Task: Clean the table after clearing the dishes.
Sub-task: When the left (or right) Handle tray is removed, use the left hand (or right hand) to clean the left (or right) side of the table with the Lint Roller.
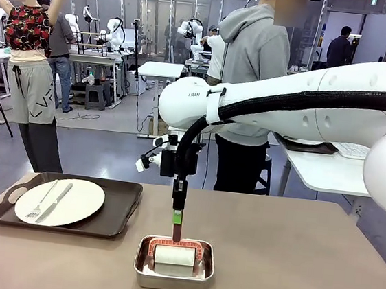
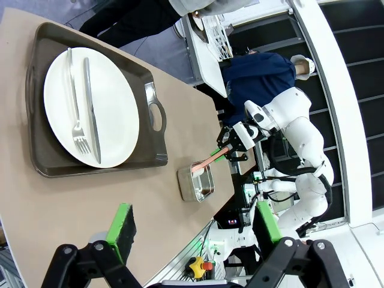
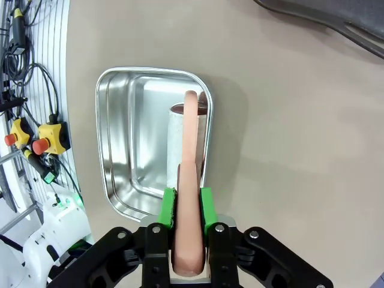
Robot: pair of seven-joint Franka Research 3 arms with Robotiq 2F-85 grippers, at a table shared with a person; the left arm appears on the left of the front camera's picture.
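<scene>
A round white plate (image 1: 80, 198) carrying a metal fork (image 1: 40, 203) and knife (image 1: 56, 201) lies on a dark handled tray (image 1: 120, 213) at the left of the brownish table (image 1: 291, 265). At front centre, a steel pan (image 1: 142, 267) holds a white roller (image 1: 174, 258) with a pink frame. My right gripper (image 1: 177, 220) hangs straight down over the pan, shut on the roller's pink handle (image 3: 187, 180); its green pads (image 3: 169, 207) clamp it from both sides. My left gripper (image 2: 195, 234) hovers high above the table, open, with the plate (image 2: 114, 108) and pan (image 2: 195, 186) far below.
A person in a grey hoodie (image 1: 254, 54) stands at the far side of the table. A white side table (image 1: 328, 169) is behind on the right. The table's right half (image 1: 319, 254) is bare. Cables and red stop buttons (image 3: 45, 139) sit past the near edge.
</scene>
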